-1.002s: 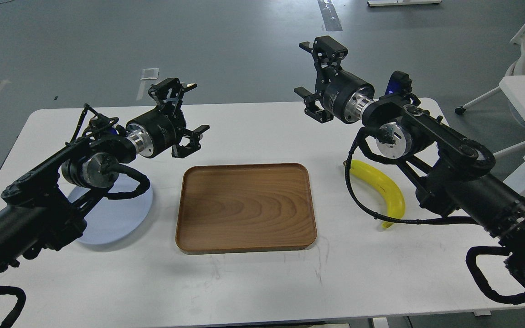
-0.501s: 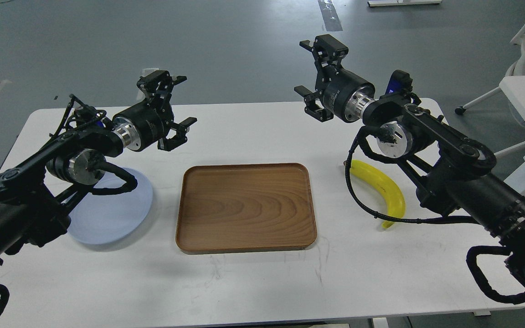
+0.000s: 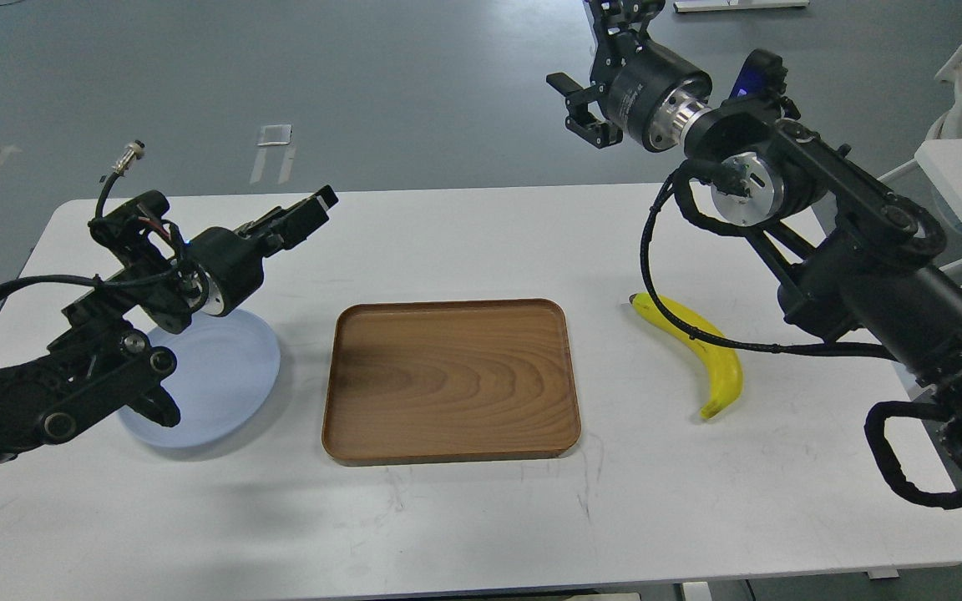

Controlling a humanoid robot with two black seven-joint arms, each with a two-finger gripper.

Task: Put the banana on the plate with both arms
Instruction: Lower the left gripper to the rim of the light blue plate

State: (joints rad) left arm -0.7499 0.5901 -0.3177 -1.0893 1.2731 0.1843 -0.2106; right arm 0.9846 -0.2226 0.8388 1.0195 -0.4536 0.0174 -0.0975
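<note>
The right gripper (image 3: 594,71) hangs high above the far edge of the white table (image 3: 464,517) with its fingers spread wide and nothing between them, well above the banana (image 3: 702,351), which lies flat on the table right of the wooden tray (image 3: 450,380) with a black cable crossing over it. The left gripper (image 3: 301,219) points toward the far right, seen side-on so that I cannot tell how its jaws stand; it hovers beyond the pale blue plate (image 3: 218,384), which sits left of the tray, partly hidden by the left arm.
</note>
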